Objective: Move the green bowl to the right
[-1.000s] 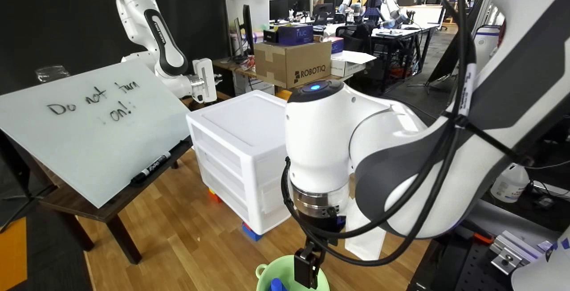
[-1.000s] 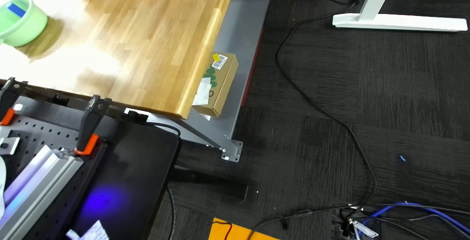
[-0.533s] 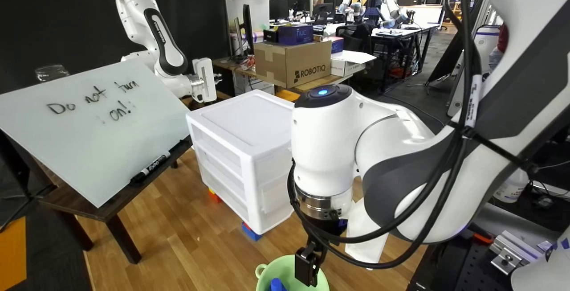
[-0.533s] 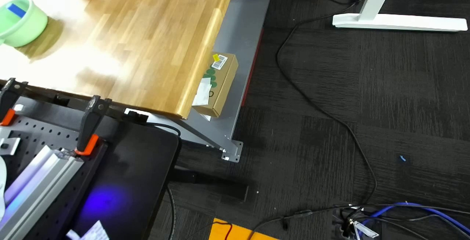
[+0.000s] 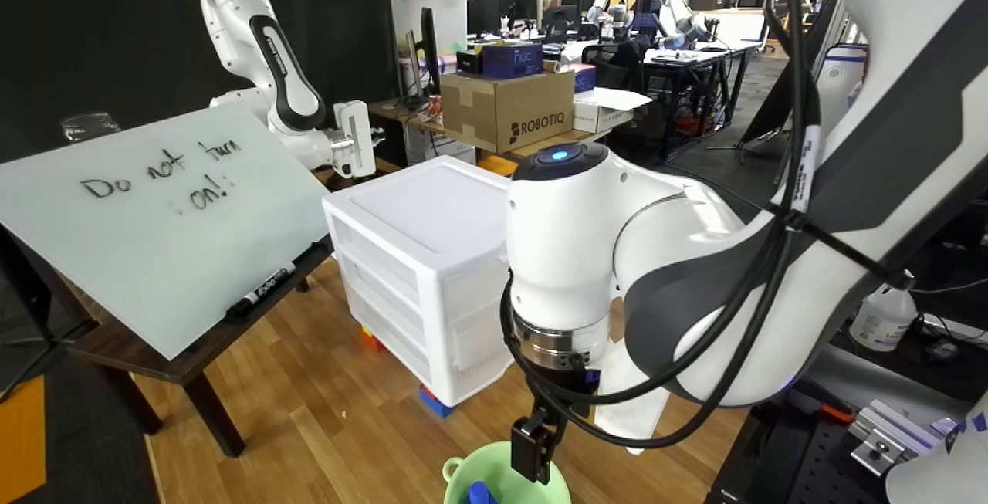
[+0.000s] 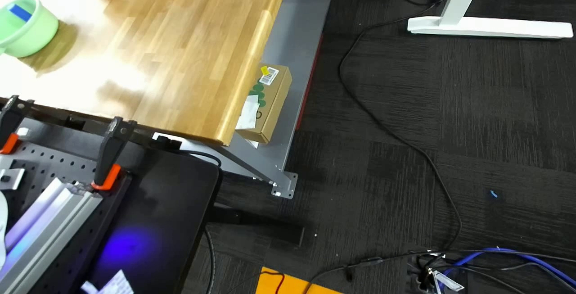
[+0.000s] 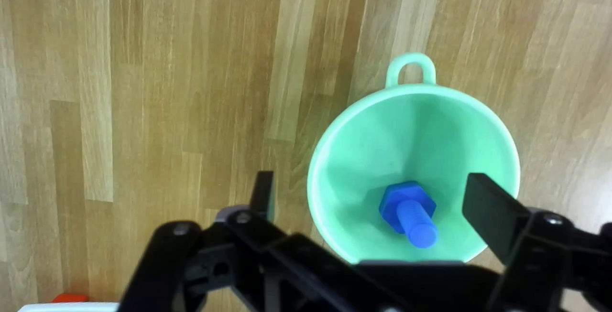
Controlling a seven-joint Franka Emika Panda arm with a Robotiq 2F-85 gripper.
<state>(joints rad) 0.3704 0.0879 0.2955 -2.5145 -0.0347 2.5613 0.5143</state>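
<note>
Gripper: fingers wide apart. Green bowl sits on the wooden tabletop below the gripper, mostly within the finger gap as the wrist view has it – one finger shows just outside the rim, the other overlaps the opposite side. Contact, and whether the tips reach below the rim: cannot tell. Loop handle of the bowl points away from the gripper body. Blue bolt inside the bowl, between the fingers, nearer the overlapping one; hex head and shaft both visible.

In an exterior view: white drawer unit behind the gripper and toward picture left, raised on small blocks. Whiteboard well apart from the gripper, farther to picture left – lettered "Do not turn on!", marker at its lower edge.
</note>
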